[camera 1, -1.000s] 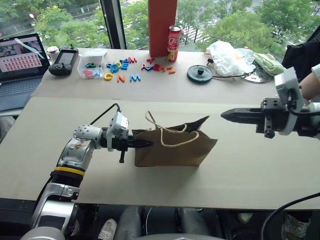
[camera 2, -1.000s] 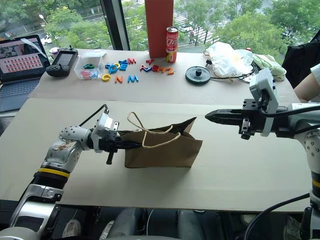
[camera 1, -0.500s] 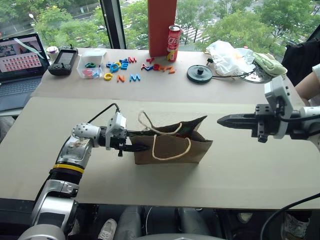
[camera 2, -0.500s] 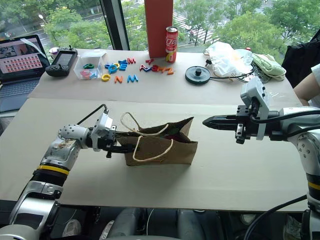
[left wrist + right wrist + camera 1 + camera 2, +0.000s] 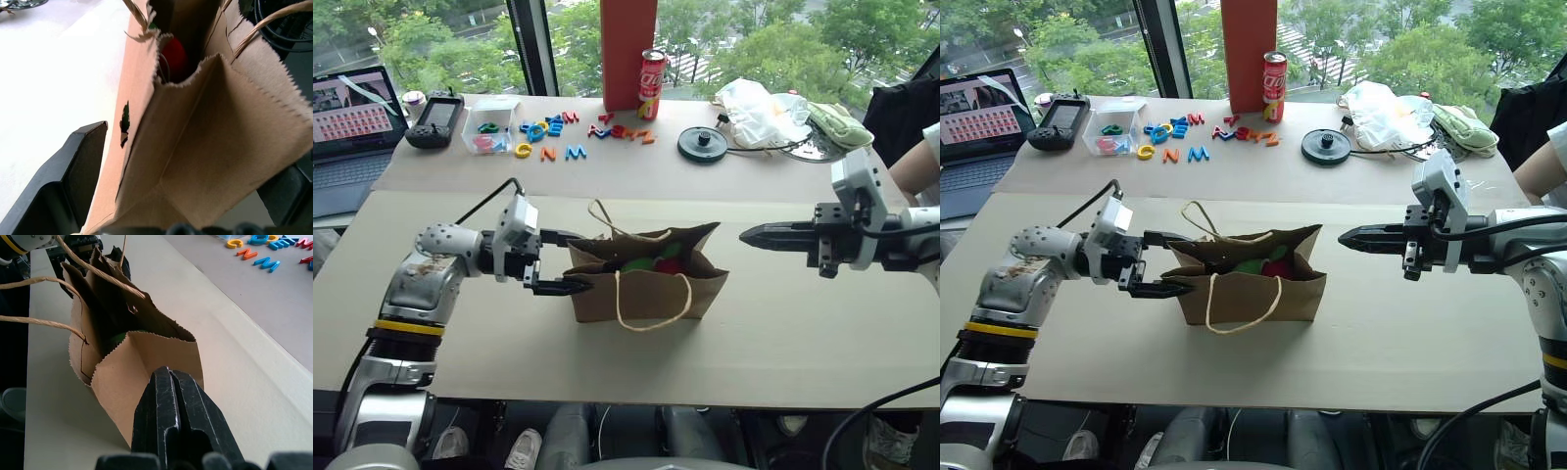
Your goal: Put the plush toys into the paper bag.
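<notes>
Both plush toys inside the paper bag on the worktop.
We noted the paper bag (image 5: pixel 646 284) upright, the green plush toy (image 5: pixel 637 264) and red plush toy (image 5: pixel 670 265) within. Left pincer (image 5: pixel 570 262) spread wide at the bag's end; right pincer (image 5: pixel 750 235) pressed together, apart from the bag.

Left arm bent in from the tabletop's left edge, left gripper (image 5: pixel 570 262) pointing right, near level, fingers spread wide. Right arm reaches in from the right edge, right gripper (image 5: pixel 748 235) pointing left, fingers pressed together, empty.
</notes>
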